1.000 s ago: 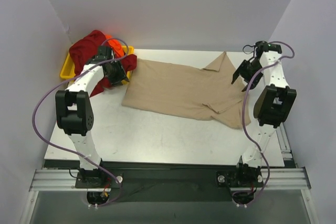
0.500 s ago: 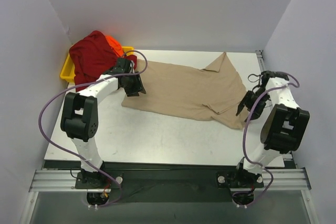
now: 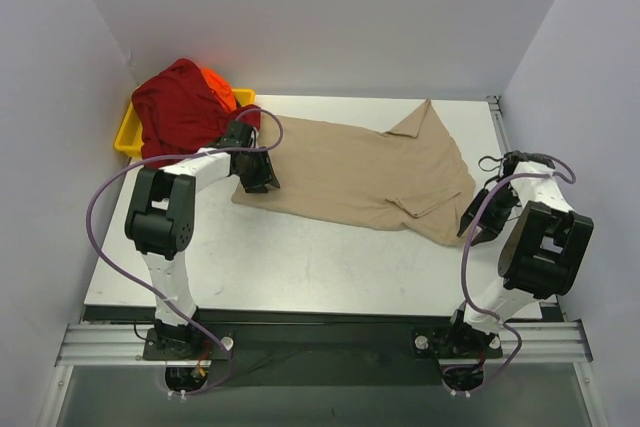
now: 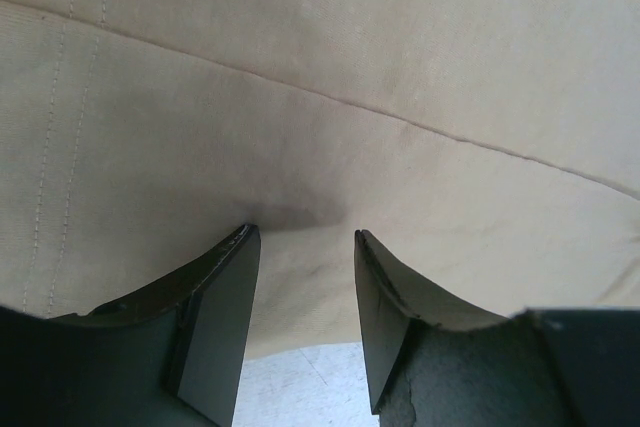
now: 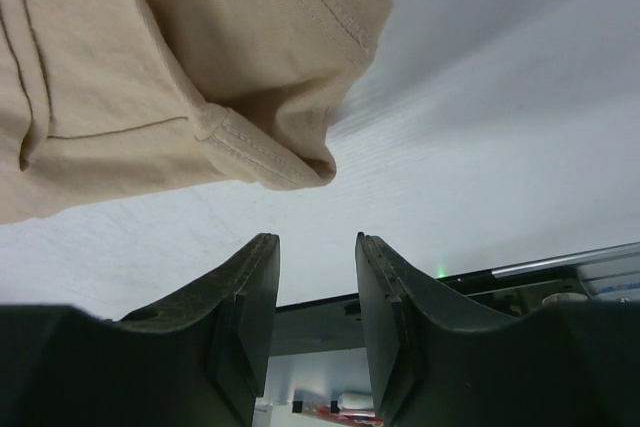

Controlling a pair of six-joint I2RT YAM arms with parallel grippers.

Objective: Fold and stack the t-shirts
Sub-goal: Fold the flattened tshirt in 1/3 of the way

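Left claw (image 4: 300,237) part open, tips on tan t-shirt (image 3: 350,172) edge; right claw (image 5: 316,240) part open, empty, just short of its corner.

Overhead camera looks down on the table (image 3: 300,262); close wrist views apparently share the tan shirt (image 3: 350,172).

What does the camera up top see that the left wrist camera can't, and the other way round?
Only the top view shows the dark red t-shirt and orange t-shirt piled over the yellow tray, plus the right gripper. Only the left wrist view shows the stitched seam up close. Both show the tan t-shirt, the left gripper open over it, and the white table.
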